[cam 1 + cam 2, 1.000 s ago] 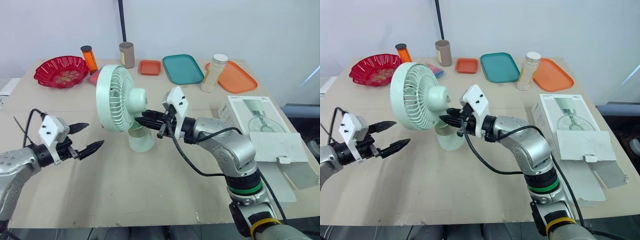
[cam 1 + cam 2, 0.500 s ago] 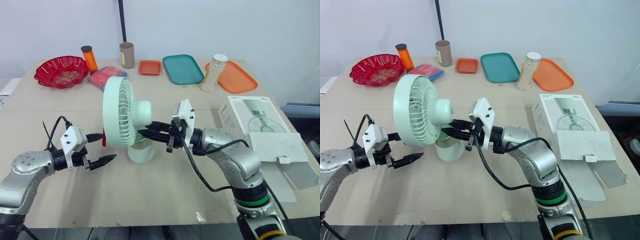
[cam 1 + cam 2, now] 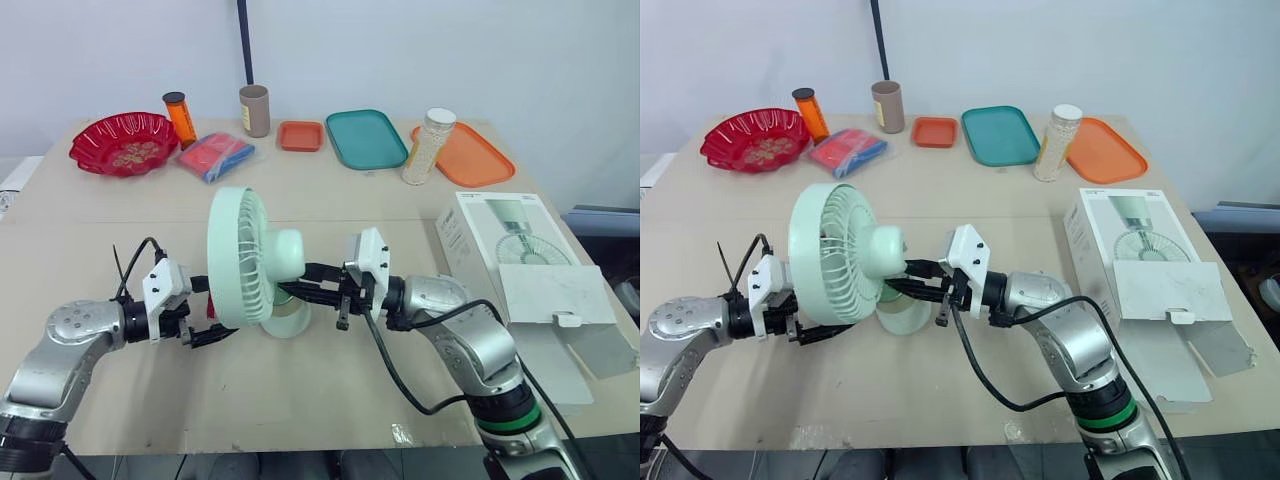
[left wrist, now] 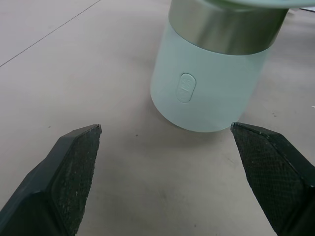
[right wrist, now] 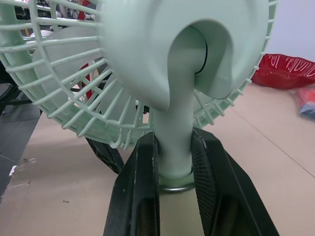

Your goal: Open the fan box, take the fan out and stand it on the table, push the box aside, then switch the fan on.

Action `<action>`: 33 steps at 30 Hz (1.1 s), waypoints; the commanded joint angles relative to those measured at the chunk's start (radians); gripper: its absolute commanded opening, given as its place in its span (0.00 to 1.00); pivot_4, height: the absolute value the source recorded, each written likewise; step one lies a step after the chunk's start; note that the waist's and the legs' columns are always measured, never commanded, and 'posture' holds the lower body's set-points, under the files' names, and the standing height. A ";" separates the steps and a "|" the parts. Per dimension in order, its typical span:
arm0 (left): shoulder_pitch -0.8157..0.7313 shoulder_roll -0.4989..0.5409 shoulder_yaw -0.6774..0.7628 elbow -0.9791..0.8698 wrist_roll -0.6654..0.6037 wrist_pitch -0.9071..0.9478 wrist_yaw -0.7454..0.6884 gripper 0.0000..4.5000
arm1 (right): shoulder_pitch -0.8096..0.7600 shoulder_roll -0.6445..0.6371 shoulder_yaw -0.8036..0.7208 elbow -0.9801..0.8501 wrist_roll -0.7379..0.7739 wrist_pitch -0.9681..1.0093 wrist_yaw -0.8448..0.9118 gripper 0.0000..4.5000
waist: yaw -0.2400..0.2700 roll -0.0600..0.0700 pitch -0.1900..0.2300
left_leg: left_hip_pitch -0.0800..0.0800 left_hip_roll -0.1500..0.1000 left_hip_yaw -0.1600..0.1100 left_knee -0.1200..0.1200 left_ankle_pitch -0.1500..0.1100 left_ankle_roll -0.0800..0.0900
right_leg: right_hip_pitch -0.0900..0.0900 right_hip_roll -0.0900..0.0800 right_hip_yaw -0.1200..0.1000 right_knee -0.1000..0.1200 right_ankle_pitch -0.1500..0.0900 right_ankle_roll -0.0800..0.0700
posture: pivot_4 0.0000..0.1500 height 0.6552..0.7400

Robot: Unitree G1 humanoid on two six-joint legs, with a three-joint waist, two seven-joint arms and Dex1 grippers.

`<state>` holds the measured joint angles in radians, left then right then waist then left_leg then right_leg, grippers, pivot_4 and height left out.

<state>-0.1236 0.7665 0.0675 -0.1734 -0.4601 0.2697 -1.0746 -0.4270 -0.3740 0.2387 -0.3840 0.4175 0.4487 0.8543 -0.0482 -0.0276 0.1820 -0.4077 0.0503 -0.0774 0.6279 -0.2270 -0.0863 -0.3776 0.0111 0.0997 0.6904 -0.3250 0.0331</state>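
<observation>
Tan table point(image 3: 300, 410), clutter along the back edge, and the fan point(image 3: 245, 255) is out and standing upright mid-table, so I'd say we're on the last step. The box point(image 3: 530, 290) lies open well off on the far side of the right arm.

Right gripper point(image 5: 174, 152) is clamped on the fan's neck just above the base point(image 4: 216, 93), one finger on each side, steadying it. Left gripper point(image 4: 165, 129) is spread wide and holding nothing, low over the table and aimed at the base from the grille side.

Key bit: the button point(image 4: 186, 87) sits almost dead ahead of the left gripper, facing it, roughly centred in the gap between the fingers, near but not touching. So the left arm is the one to press. I'd guess it needs to close up or lead with one fingertip, since both tips would straddle the base otherwise.
</observation>
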 commanded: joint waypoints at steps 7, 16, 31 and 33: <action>-0.061 0.001 -0.032 0.081 0.043 -0.031 -0.048 1.00 | 0.017 0.007 0.006 -0.002 -0.016 -0.082 0.027 0.08 | -0.001 0.000 0.000 | 0.000 0.000 0.000 0.001 0.000 0.000 | 0.000 0.000 0.000 0.001 0.000 0.000 | 1.00 1.00; -0.098 -0.023 -0.024 0.095 0.033 0.005 -0.042 1.00 | 0.018 0.015 0.013 0.020 -0.016 -0.077 0.028 0.08 | -0.002 0.000 0.000 | 0.000 0.000 -0.001 0.003 0.000 0.000 | 0.001 0.000 -0.001 0.002 0.000 0.000 | 1.00 1.00; -0.096 -0.042 -0.041 0.083 0.038 0.011 -0.056 0.06 | 0.023 -0.005 0.007 0.028 -0.016 -0.084 0.043 0.08 | -0.001 0.000 0.000 | 0.001 0.000 -0.001 0.005 0.000 0.001 | 0.001 0.000 -0.001 0.006 -0.001 0.000 | 1.00 1.00; -0.099 -0.051 -0.046 0.081 0.040 0.012 -0.052 0.03 | 0.024 -0.005 0.005 0.029 -0.015 -0.082 0.043 0.08 | -0.001 0.000 0.000 | 0.001 0.000 -0.001 0.005 0.000 0.001 | 0.001 0.000 -0.001 0.006 -0.001 0.000 | 1.00 1.00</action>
<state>-0.2088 0.7222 0.0239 -0.0680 -0.4152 0.2858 -1.1259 -0.3986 -0.3792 0.2576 -0.3307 0.3876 0.3863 0.8891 -0.0493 -0.0278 0.1818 -0.4070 0.0499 -0.0787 0.6327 -0.2274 -0.0857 -0.3768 0.0113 0.0987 0.6965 -0.3265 0.0327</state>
